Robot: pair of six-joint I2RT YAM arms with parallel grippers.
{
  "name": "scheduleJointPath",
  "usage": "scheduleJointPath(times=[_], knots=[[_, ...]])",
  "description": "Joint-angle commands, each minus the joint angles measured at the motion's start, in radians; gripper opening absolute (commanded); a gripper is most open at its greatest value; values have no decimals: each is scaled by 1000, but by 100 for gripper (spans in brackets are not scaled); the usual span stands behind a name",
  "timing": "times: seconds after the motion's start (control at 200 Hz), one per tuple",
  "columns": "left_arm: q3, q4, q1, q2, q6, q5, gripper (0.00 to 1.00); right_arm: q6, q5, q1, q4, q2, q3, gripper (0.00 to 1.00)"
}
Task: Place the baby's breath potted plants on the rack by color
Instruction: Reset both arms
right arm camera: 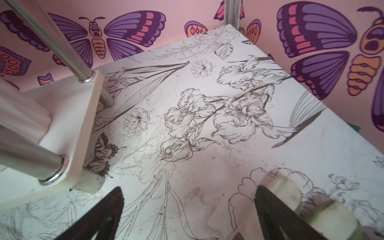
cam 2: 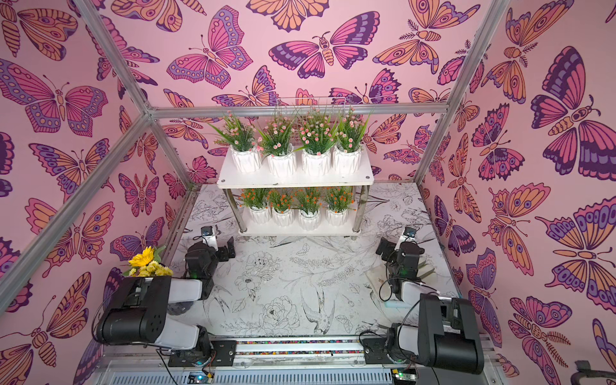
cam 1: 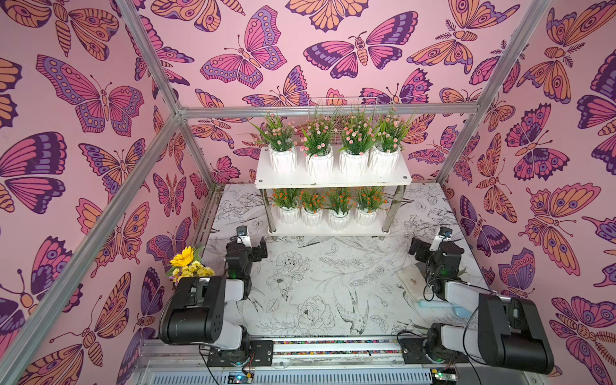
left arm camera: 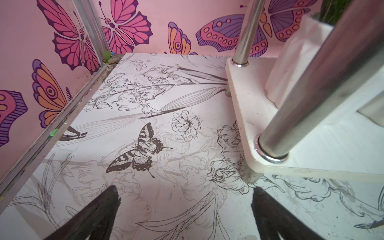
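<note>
Since all eight pots already stand on the rack [cam 1: 333,181], at the far middle of the table [cam 1: 316,290], the sorting looks finished to me. Four pink-flowered plants [cam 1: 318,141] fill the upper board in a row, pot beside pot. Four orange-flowered plants [cam 1: 338,201] fill the lower board the same way, so each colour has its own tier and neither board has room for another. Every pot stands upright and set back from the front edge, which I judge keeps it safe from a passing arm.

The left gripper [left arm camera: 186,191] hangs low over the table near the rack's near-left leg [left arm camera: 301,104], its fingers spread wide with only printed tabletop between them. The right gripper [right arm camera: 189,190] mirrors it by the near-right leg [right arm camera: 31,153], likewise wide and empty. Both sit clear of the rack and touch nothing, which suits a job with nothing left to carry.

A yellow sunflower bouquet [cam 1: 186,263] lies at the table's left edge. It belongs to neither colour row and, I'd say, is rightly left alone. If any move remains, I'd guess only parking the arms, and the risk there is clipping a metal leg and jolting the pots.
</note>
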Motion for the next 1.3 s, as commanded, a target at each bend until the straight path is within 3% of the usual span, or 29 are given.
scheduleJointPath(times=[0.0,0.07,0.165,0.285,0.396,1.297], knots=[[15,24,1,24,25,40,100,-34,-65,5,125,31,33,99],[19,39,2,36,32,50,100,-55,-100,8,200,69,17,99],[84,-74,1,30,32,62,100,-80,-135,17,244,120,20,99],[72,-41,2,36,35,57,100,-121,-139,56,370,243,29,99],[74,-44,1,34,33,54,100,-170,-184,70,148,204,107,99],[65,-34,2,31,45,88,100,-178,-194,77,176,212,99,99]])
